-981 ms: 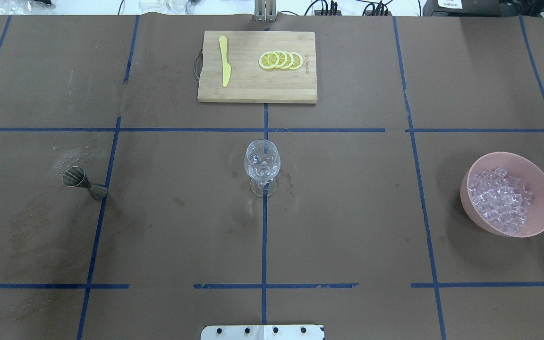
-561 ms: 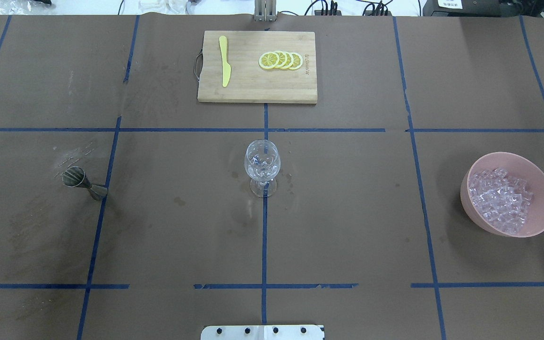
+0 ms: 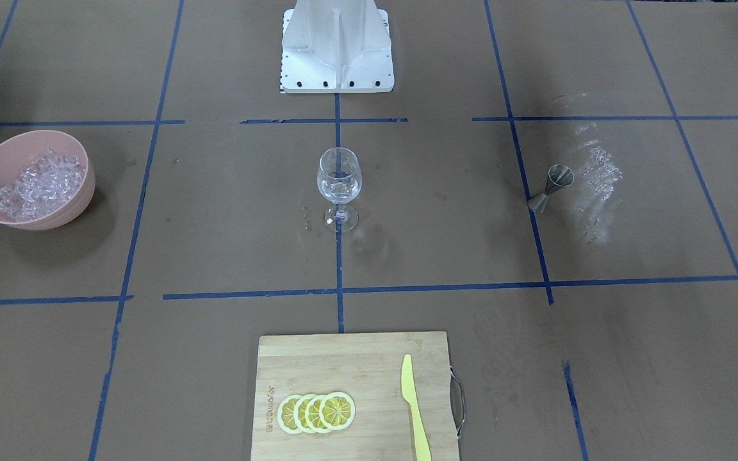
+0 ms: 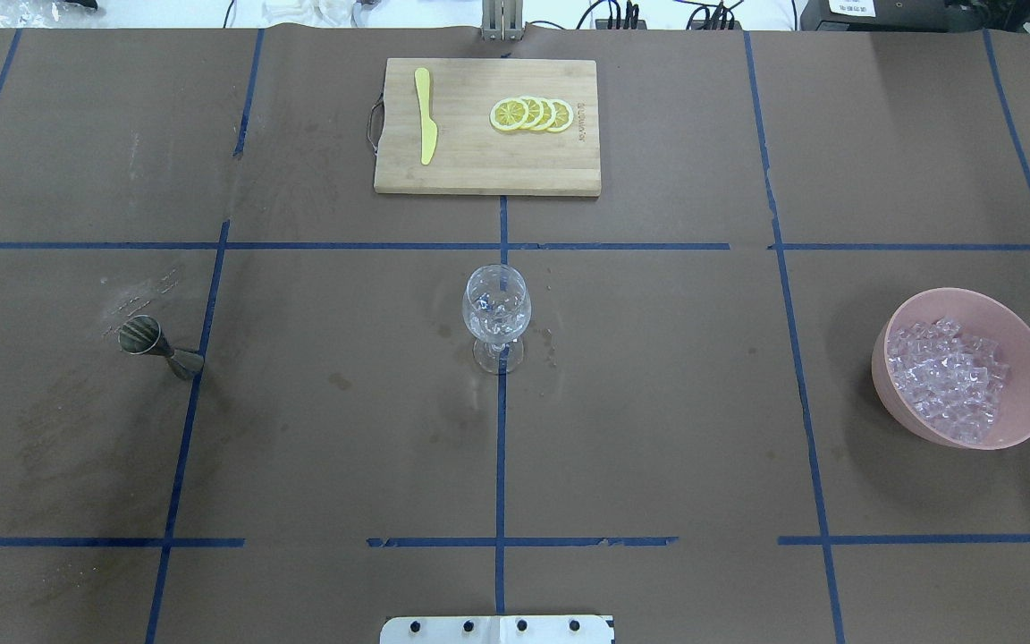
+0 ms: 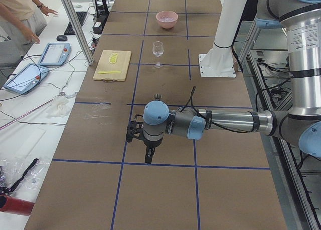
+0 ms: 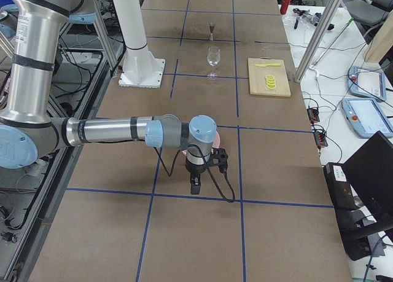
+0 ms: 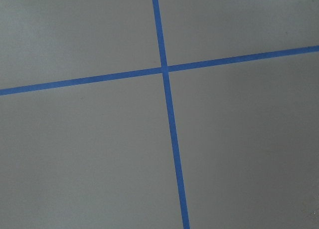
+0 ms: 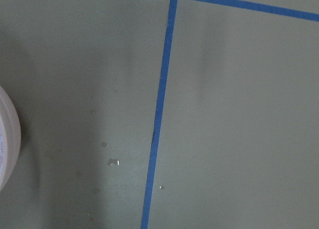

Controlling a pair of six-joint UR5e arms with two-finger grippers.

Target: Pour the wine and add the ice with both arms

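A clear wine glass (image 4: 497,313) stands upright at the table's middle with a few ice cubes in its bowl; I cannot make out any wine in it. It also shows in the front view (image 3: 339,186). A pink bowl (image 4: 1029,358) heaped with ice (image 4: 949,380) stands at the right. A small metal jigger (image 4: 160,344) stands at the left. My left gripper (image 5: 149,159) shows only in the left side view, far from the glass. My right gripper (image 6: 195,188) shows only in the right side view, beside the bowl. I cannot tell whether either is open or shut.
A wooden cutting board (image 4: 486,170) at the far middle holds a yellow knife (image 4: 426,125) and lemon slices (image 4: 531,114). The white pedestal (image 3: 336,45) stands at the robot's side. Blue tape lines cross the brown table. Operators' tablets lie on the bench beyond the table.
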